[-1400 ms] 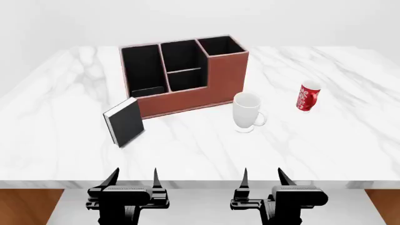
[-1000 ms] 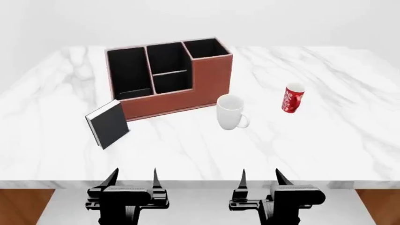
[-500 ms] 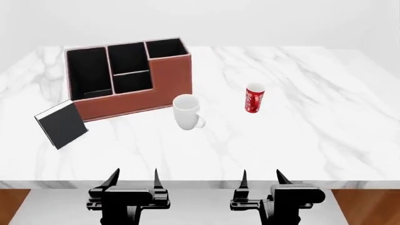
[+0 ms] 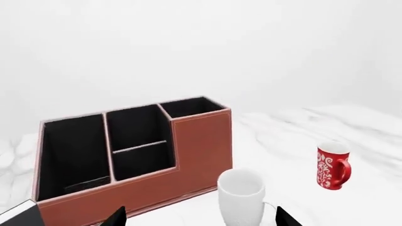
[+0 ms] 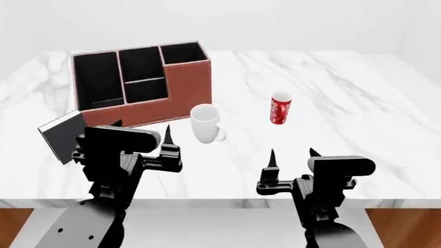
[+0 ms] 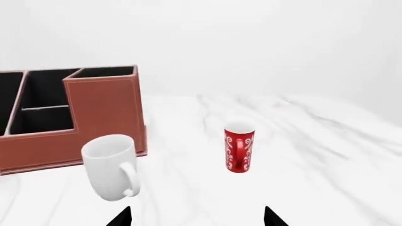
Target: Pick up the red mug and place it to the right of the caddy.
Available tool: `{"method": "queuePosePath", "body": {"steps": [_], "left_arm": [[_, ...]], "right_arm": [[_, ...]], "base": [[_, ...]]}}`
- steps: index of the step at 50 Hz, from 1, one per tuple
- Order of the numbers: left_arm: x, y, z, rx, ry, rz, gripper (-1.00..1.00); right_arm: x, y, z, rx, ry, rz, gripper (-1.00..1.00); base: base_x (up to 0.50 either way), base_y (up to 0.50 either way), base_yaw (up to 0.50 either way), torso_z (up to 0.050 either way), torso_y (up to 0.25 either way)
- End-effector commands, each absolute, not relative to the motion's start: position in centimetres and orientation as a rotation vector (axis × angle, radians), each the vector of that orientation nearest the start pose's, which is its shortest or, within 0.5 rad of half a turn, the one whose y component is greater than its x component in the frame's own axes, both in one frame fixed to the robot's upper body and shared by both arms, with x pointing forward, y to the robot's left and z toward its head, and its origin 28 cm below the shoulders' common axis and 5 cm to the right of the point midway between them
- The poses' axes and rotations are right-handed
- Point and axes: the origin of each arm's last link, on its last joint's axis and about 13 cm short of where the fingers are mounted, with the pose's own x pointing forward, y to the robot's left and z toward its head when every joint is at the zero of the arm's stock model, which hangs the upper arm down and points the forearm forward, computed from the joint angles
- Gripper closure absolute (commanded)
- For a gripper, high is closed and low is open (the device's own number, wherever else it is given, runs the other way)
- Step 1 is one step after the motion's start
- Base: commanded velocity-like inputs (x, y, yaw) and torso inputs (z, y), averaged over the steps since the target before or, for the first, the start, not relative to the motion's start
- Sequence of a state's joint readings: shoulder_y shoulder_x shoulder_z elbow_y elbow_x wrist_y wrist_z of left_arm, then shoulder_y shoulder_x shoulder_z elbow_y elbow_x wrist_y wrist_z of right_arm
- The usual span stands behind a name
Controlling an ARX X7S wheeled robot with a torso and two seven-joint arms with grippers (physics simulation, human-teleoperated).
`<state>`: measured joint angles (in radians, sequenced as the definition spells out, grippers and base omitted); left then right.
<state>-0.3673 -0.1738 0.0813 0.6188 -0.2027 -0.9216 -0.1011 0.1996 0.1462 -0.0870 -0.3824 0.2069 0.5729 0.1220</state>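
The red mug (image 5: 280, 109) with white swirls stands upright on the marble table, right of the caddy (image 5: 138, 82); it also shows in the right wrist view (image 6: 237, 148) and the left wrist view (image 4: 332, 165). The caddy, reddish-brown with black compartments, stands at the back left and shows in both wrist views (image 4: 132, 160) (image 6: 75, 117). My left gripper (image 5: 141, 133) is open and empty over the near table, in front of the caddy. My right gripper (image 5: 292, 157) is open and empty, near the front edge, well short of the red mug.
A plain white mug (image 5: 206, 123) stands between the caddy and the red mug, also in the wrist views (image 4: 241, 197) (image 6: 112, 165). A small black book (image 5: 61, 135) leans at the caddy's left front. The marble table (image 5: 358, 113) stretches bare to the right.
Both arms have risen from below the table edge to above the near table. The left gripper rose further, toward the caddy and book. The objects have not moved.
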Motion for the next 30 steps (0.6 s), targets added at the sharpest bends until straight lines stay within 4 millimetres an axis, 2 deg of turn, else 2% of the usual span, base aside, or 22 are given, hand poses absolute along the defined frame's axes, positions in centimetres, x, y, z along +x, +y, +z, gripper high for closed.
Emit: {"method": "queuePosePath", "body": {"steps": [1,30], "left_arm": [[23.40,21.45,18.82,0.111,-0.079,-0.092,-1.00],[23.65,21.75,19.27,0.111,-0.094,-0.074,-1.00]], "right_arm": [[24.03,-10.62,11.60,0.022,-0.024,0.038,-1.00],[24.25,-10.97,11.58,0.036,-0.012,0.025,-1.00]], "base": [[0.19,0.00,0.00,0.000,0.000],[0.50,0.00,0.00,0.000,0.001]]}}
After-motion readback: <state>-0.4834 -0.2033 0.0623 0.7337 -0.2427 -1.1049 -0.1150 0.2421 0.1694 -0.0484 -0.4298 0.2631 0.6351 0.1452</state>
